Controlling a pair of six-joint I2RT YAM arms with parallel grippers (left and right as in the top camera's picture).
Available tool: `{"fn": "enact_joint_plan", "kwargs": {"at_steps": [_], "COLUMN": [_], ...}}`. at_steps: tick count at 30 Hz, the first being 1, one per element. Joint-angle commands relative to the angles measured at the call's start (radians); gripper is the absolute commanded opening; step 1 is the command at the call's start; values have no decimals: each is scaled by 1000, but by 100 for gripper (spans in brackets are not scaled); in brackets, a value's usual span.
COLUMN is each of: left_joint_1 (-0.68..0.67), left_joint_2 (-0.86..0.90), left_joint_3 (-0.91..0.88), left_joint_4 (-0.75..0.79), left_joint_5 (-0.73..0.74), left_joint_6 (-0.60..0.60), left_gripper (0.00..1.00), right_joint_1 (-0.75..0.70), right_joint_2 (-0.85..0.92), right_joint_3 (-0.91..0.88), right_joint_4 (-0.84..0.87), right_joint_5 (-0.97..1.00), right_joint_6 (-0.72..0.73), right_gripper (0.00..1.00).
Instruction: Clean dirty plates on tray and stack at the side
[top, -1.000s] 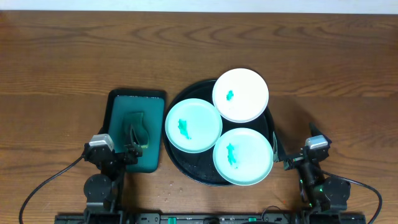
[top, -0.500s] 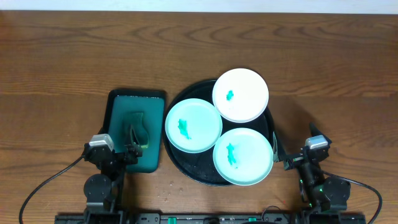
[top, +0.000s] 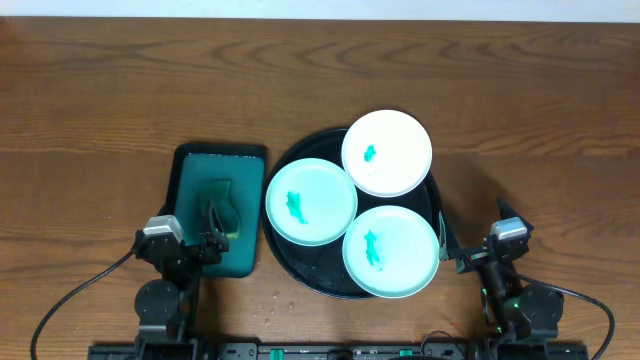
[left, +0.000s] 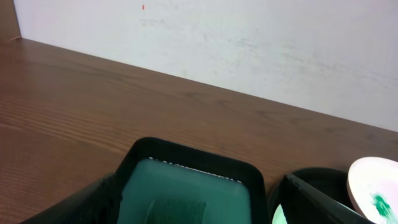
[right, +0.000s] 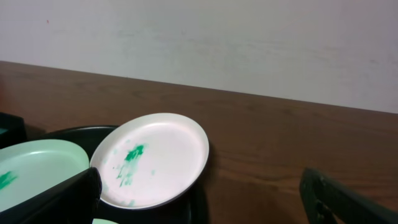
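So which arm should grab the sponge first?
Left, probably. The left claw sits open right at the teal tray holding the sponge; the right claw is past the black tray of plates.

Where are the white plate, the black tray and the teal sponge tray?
white plate (top: 392, 158): overhead view, on the bare middle of the plate.
black tray (top: 310, 268): overhead view, on the bare floor near its lower-left rim.
teal tray (top: 195, 170): overhead view, on the bare floor in its far-left corner.
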Motion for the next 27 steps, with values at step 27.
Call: {"fn": "enact_joint_plan", "kwargs": {"at_steps": [27], "left_joint_1": [4], "left_joint_2": [-3], "left_joint_3": [-8], "left_joint_4": [-48], "left_joint_5": [63], "left_joint_6": [-16], "left_gripper": [82], "right_joint_1": [14], "right_joint_2": [-3], "right_joint_3": [-2], "right_joint_4": [-5], "right_joint_5": [3], "right_joint_6": [10], "right_gripper": [99]}}
